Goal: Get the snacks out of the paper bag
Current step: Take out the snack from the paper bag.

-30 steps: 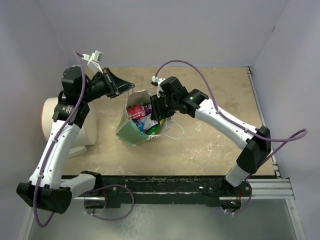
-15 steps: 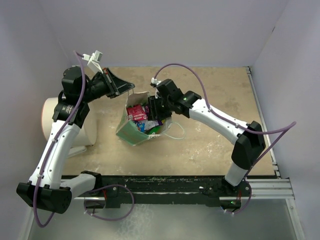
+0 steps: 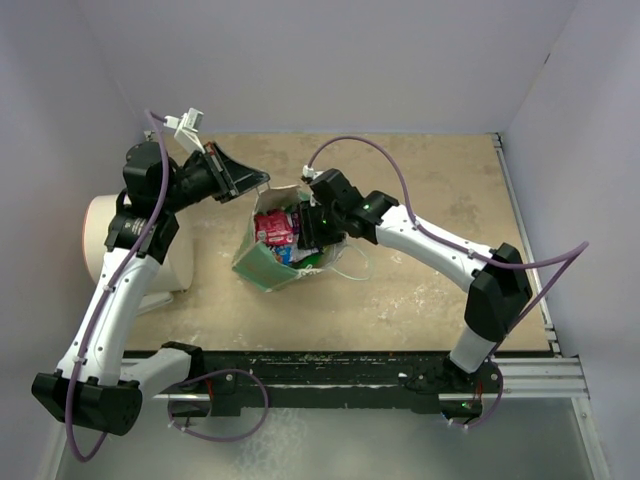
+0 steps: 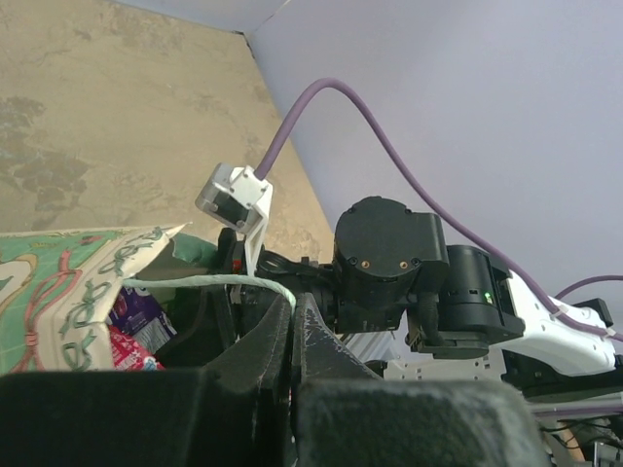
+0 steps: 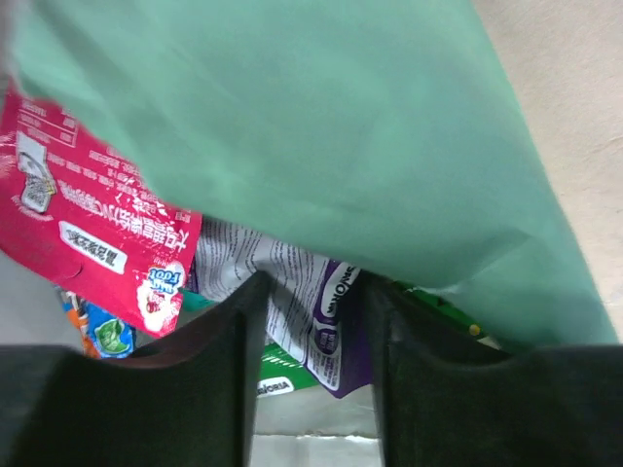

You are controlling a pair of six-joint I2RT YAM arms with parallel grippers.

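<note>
The paper bag (image 3: 262,262) lies tilted at mid-table, its mouth open upward, with snacks (image 3: 273,228) showing inside. My left gripper (image 3: 262,183) is shut on the bag's string handle (image 4: 209,281), holding it up; the cream printed front (image 4: 68,292) is below it. My right gripper (image 3: 305,232) is inside the bag mouth, jaws open. In the right wrist view it (image 5: 310,331) straddles a purple packet (image 5: 321,311), under the mint-green bag wall (image 5: 321,126). A red packet (image 5: 88,224), a green packet (image 5: 282,375) and a blue wrapper (image 5: 102,331) lie beside it.
A white cylinder (image 3: 110,245) stands at the left edge beside the left arm. The second string handle (image 3: 350,265) lies loose on the table right of the bag. Purple walls close in the back and sides. The right arm's wrist (image 4: 389,263) shows in the centre and right of the left wrist view.
My right gripper has moved deeper into the bag mouth, its arm bending more. My left gripper still holds the handle, shifted only slightly.
</note>
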